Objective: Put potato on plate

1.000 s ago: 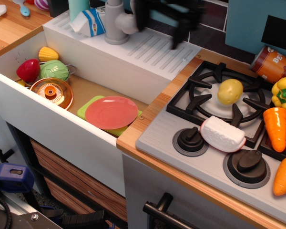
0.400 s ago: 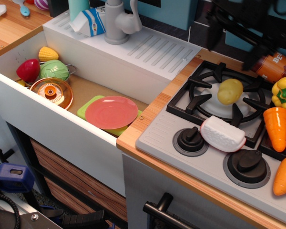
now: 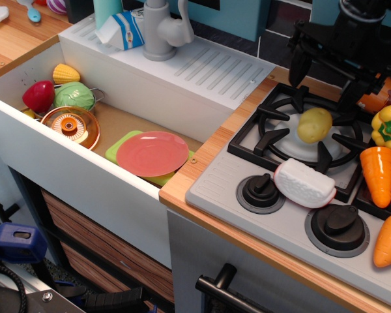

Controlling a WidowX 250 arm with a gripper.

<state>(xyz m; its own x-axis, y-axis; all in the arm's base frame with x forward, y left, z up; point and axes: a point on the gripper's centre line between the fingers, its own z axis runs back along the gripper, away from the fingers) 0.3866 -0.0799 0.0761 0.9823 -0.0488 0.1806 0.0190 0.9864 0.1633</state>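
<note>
The pale-yellow potato point(image 3: 314, 124) lies on the back-left burner grate of the toy stove point(image 3: 247, 186). The salmon-pink plate point(image 3: 152, 153) sits in the sink, on top of a lime-green tray point(image 3: 119, 146). My black gripper point(image 3: 320, 78) hangs open above and just behind the potato, with one finger point(image 3: 298, 62) to the left and the other finger to the right. It holds nothing.
A white-and-red sponge-like piece point(image 3: 304, 183) lies in front of the potato. A yellow bell pepper point(image 3: 389, 127), two carrots point(image 3: 378, 173) and a can point(image 3: 378, 101) crowd the stove's right side. The sink also holds an orange-rimmed lid point(image 3: 70, 126), a green vegetable point(image 3: 74, 96), a red piece point(image 3: 38, 96) and corn point(image 3: 65, 73). A grey faucet point(image 3: 161, 29) stands behind.
My gripper has swung from above the faucet rightward across the back wall and come down over the burner behind the potato. Nothing else moved.
</note>
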